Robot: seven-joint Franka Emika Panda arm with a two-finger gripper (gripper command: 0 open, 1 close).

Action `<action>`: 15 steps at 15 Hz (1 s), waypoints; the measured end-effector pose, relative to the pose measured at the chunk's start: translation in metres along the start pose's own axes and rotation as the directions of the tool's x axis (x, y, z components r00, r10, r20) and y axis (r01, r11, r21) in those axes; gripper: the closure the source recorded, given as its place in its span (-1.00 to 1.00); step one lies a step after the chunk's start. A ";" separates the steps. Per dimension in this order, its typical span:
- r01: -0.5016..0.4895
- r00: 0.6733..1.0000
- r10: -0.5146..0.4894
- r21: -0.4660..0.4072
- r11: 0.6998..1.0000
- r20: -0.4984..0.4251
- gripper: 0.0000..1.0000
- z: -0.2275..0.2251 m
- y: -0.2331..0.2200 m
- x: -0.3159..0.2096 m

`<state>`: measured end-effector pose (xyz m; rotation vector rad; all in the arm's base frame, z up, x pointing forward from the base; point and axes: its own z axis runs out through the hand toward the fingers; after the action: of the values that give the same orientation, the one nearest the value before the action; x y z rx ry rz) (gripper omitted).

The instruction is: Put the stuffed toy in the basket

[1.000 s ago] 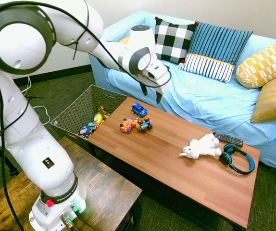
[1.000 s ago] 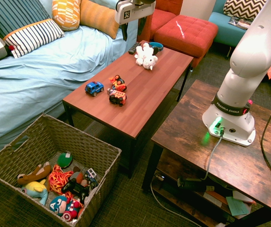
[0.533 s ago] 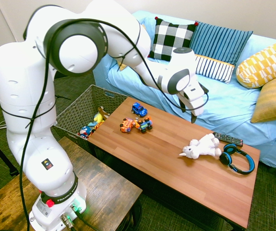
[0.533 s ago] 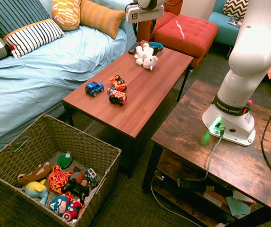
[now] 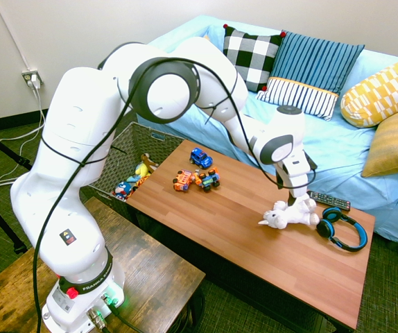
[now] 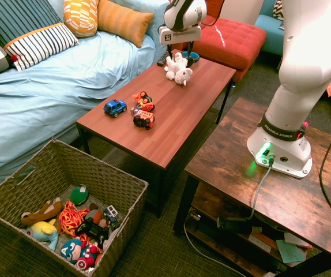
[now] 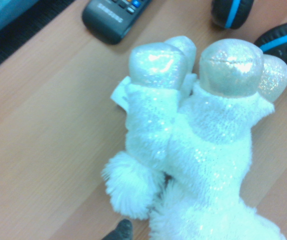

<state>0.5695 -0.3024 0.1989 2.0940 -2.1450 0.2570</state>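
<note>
Lowered since the earlier frame: gripper [image 6: 180, 51], fingers apart, above white plush [image 5: 288, 211]. Step in hand: approach. Next move: descent astride body, then closure.

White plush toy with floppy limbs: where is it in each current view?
First exterior view: right of centre, white plush toy beside the black-and-blue headphones.
Second exterior view: upper middle, at the wooden table's far end.
Wrist view: centre to lower right, cut off by the bottom edge.
Shared landmark: the black remote control.
</note>
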 end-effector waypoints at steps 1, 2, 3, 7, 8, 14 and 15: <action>-0.020 1.000 0.020 -0.011 1.000 0.002 -1.00 0.014 0.001 0.007; -0.037 0.999 0.037 -0.020 0.999 0.003 -1.00 0.026 0.001 0.015; -0.051 0.999 0.052 -0.030 0.998 0.005 -1.00 0.038 0.001 0.020; -0.076 0.997 0.077 -0.056 0.996 0.018 -1.00 0.074 -0.002 0.021; -0.077 0.997 0.078 -0.058 0.995 0.023 -1.00 0.079 -0.003 0.019; -0.067 0.996 0.070 -0.066 0.996 0.049 1.00 0.094 -0.010 0.014; -0.064 0.996 0.068 -0.066 0.996 0.057 1.00 0.093 -0.011 0.014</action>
<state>0.5822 -0.3362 0.1111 2.0231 -2.2279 0.1329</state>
